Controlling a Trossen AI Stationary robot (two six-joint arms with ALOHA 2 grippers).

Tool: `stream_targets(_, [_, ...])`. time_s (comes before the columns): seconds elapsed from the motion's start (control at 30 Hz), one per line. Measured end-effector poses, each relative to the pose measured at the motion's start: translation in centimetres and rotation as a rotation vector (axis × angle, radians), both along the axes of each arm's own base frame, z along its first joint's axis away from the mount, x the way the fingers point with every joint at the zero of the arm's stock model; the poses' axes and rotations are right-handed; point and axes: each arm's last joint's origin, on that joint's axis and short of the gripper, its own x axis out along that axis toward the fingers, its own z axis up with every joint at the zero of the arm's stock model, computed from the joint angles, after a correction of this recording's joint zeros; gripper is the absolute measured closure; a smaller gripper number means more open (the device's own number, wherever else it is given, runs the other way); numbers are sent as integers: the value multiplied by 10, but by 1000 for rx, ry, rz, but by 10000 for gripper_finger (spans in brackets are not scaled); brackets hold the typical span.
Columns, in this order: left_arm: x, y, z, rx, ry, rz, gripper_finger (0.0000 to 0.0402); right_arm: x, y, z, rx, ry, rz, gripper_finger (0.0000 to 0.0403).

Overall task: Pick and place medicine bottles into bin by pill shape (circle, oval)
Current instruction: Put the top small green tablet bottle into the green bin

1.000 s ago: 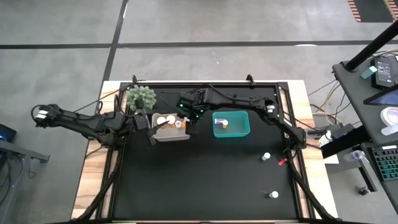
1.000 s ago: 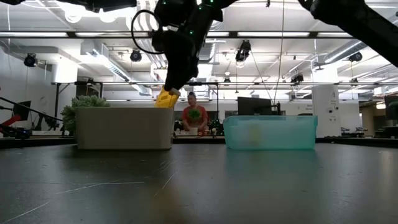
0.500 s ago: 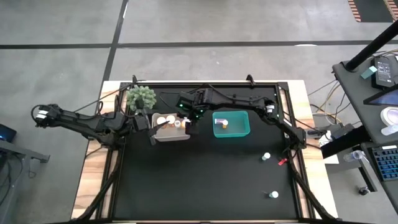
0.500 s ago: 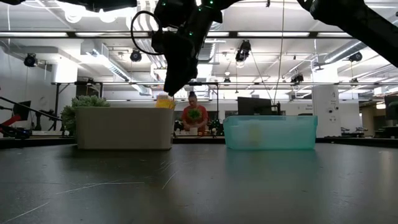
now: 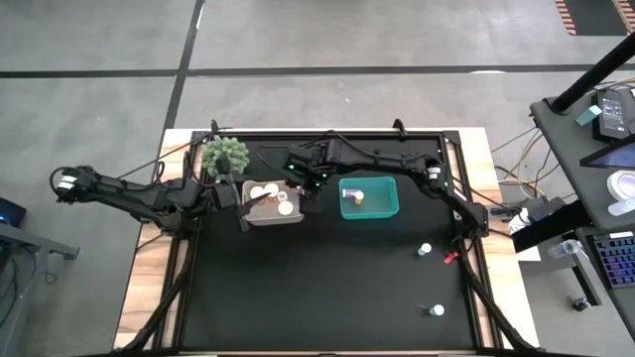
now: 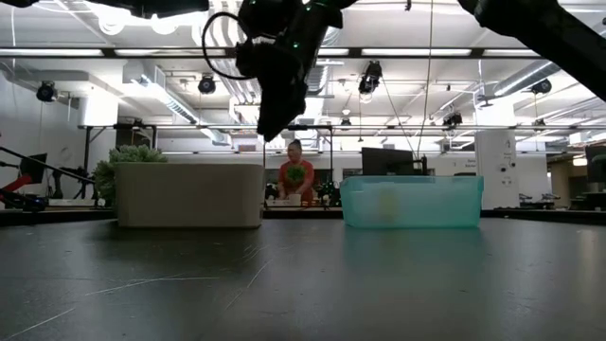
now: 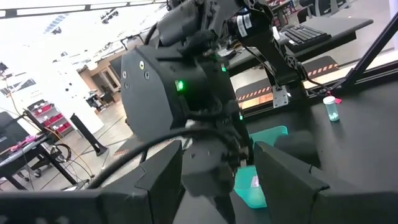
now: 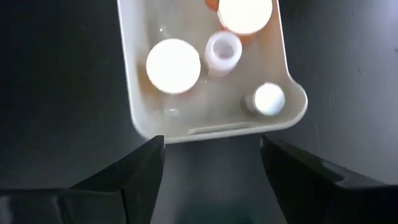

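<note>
The white bin (image 5: 273, 204) holds several white-capped bottles; the right wrist view shows two wide caps (image 8: 173, 65) and two slimmer bottles (image 8: 222, 48) standing on its floor. The teal bin (image 5: 369, 197) to its right holds two bottles (image 5: 357, 196). Two more bottles (image 5: 425, 250) stand on the black table toward the near right. My right gripper (image 5: 303, 180) hangs open and empty above the white bin's right end; it also shows in the low view (image 6: 270, 128). My left gripper (image 5: 244, 204) is open at the white bin's left end.
A spiky green plant (image 5: 226, 154) stands just beyond the white bin's far left corner. The near half of the black table is bare apart from a bottle (image 5: 436, 310) near the front right. A person (image 6: 296, 180) sits in the room behind the table.
The amber bottle that hung from my right gripper above the white bin has sunk to the bin's rim and then dropped inside, out of the low view. My right gripper has let go of it and shifted slightly toward the teal bin.
</note>
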Motion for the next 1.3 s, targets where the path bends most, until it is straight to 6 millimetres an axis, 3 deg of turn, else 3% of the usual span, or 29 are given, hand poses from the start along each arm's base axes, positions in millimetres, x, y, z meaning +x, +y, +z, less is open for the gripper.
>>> stream_targets(0.37, [4,-1,-3,3,19,0,218,-25,16,6,31,168,12,165])
stream_targets(0.6, [11,-2,-9,10,57,0,218,-54,29,6,52,201,-22,163])
stream_targets(0.77, [16,-3,-8,11,56,0,218,-89,36,15,88,165,-129,163])
stream_targets(1.03, [19,-4,-5,12,24,0,218,-159,49,34,217,157,-479,163])
stream_targets(1.3, [19,-4,-5,10,21,0,218,-225,72,33,388,211,-844,163])
